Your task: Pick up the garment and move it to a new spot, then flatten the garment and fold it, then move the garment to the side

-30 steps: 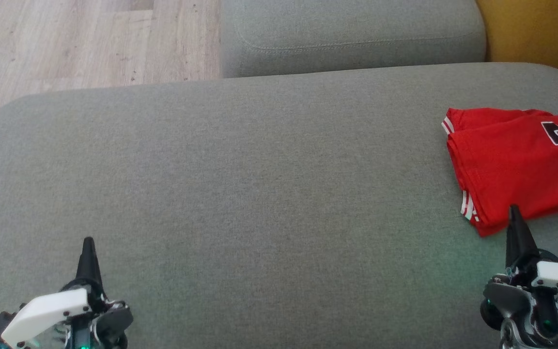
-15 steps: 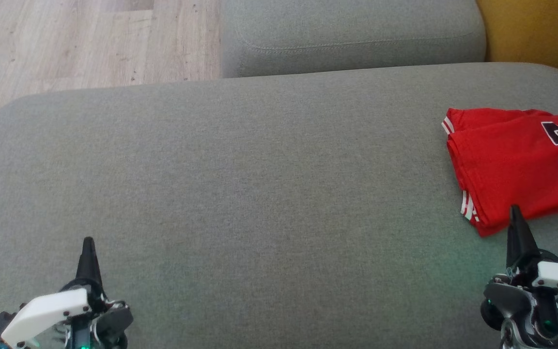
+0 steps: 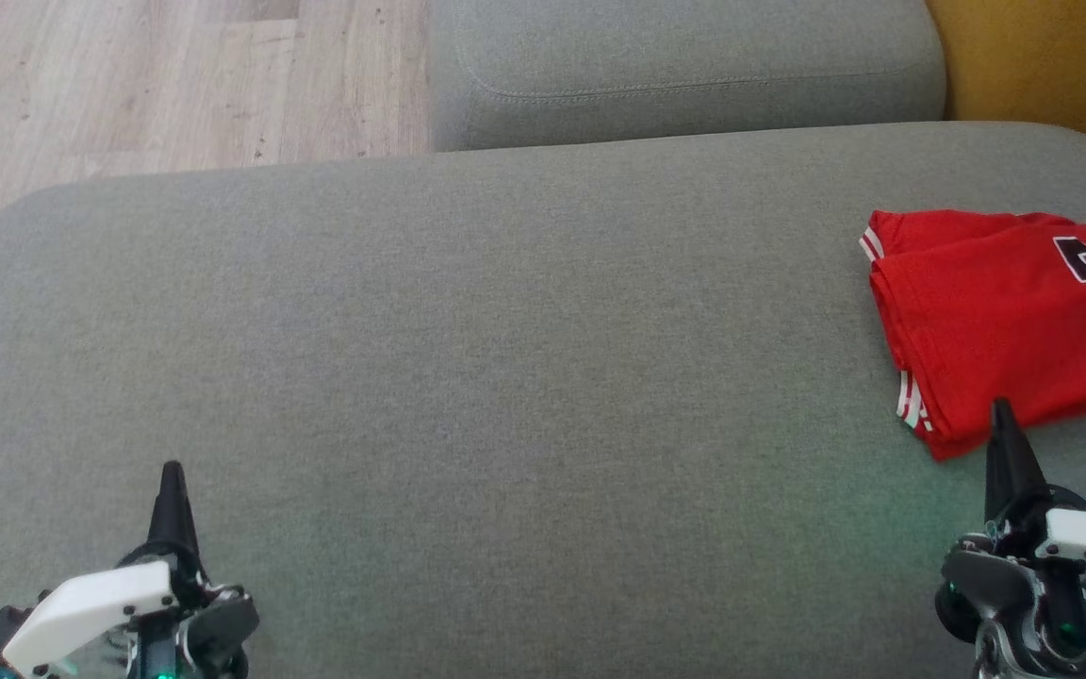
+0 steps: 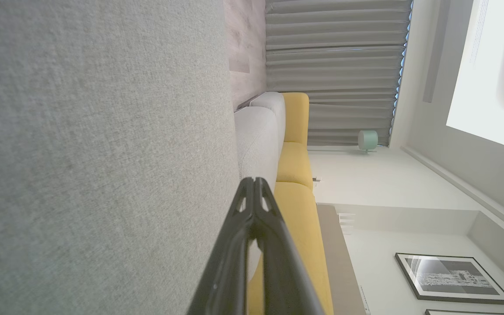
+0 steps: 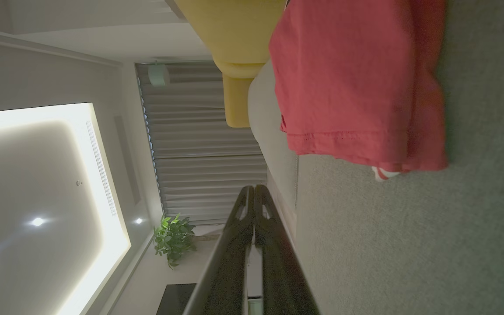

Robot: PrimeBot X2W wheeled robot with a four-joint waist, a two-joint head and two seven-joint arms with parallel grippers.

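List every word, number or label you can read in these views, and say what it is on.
"23": dark, white-edged digits on the folded red garment, turned sideways and partly cut by the head view's right edge.
The framed picture in the left wrist view shows nothing legible.
No other text is visible.

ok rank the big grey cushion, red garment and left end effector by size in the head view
1. big grey cushion
2. red garment, cut off at the right edge
3. left end effector, smallest even though it is nearest the camera
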